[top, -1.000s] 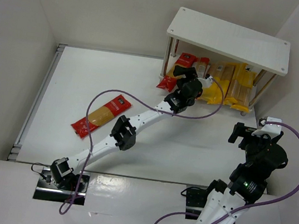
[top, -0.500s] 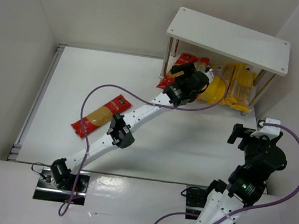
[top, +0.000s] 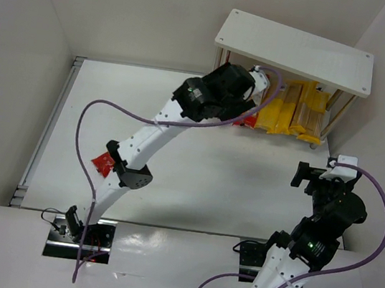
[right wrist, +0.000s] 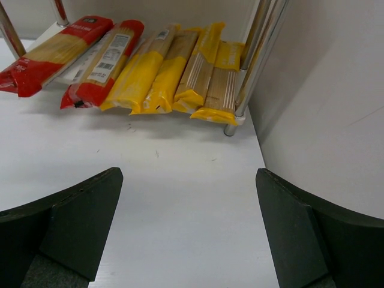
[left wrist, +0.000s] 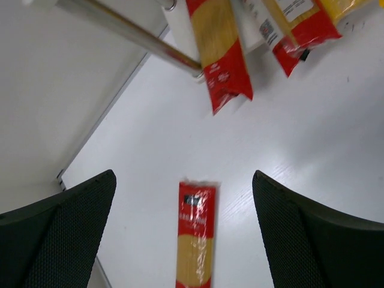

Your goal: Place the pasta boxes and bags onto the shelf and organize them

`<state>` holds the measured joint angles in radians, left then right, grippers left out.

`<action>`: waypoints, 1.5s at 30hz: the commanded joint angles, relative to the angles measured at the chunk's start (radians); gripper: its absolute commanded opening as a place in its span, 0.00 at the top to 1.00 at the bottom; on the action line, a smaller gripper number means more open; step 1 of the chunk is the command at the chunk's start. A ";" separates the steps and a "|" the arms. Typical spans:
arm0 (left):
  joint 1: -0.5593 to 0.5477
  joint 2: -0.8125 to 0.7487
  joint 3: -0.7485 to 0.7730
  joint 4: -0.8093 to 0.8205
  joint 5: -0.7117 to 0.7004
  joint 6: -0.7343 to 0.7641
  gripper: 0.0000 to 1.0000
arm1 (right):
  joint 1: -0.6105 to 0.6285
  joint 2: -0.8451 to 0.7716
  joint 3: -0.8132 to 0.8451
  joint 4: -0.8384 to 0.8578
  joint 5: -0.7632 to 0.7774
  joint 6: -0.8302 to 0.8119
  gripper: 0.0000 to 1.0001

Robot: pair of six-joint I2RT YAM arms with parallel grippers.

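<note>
The shelf (top: pixel 297 51) stands at the back right, and its silver leg (left wrist: pixel 132 33) shows in the left wrist view. Red-ended packs (right wrist: pixel 54 51) and several yellow packs (right wrist: pixel 150 75) lie side by side on its lower tier, their ends sticking out in front. One red-ended pack (left wrist: pixel 195 240) lies loose on the table; the top view shows only its red end (top: pixel 102 165) beside the left arm. My left gripper (left wrist: pixel 183 174) is open, empty, high above that loose pack. My right gripper (right wrist: pixel 189 171) is open, empty, facing the shelf from a distance (top: pixel 307 177).
White walls close the table in at the back and both sides. The shelf's right leg (right wrist: pixel 258 66) stands close to the right wall. A purple cable (top: pixel 87 143) loops out from the left arm over the table's left half.
The left arm has drawn back from the shelf's lower tier and risen high, and it now hides most of the loose pack in the top view. The right arm has barely moved.
</note>
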<state>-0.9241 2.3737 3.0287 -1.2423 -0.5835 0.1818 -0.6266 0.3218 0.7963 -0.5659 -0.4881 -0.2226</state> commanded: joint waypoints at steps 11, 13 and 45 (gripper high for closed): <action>0.132 -0.677 -0.808 -0.054 0.391 0.007 0.00 | -0.007 -0.050 0.009 -0.002 -0.038 -0.023 0.00; 0.192 -0.814 -1.066 0.042 0.480 0.028 0.00 | -0.007 -0.050 0.009 -0.011 -0.038 -0.023 0.00; 0.902 -1.895 -2.142 0.701 0.755 -0.148 0.00 | -0.007 0.000 0.009 -0.011 -0.046 -0.023 0.00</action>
<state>-0.0830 0.4667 0.8680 -0.5953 0.1791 0.0475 -0.6266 0.3145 0.7959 -0.5800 -0.5312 -0.2337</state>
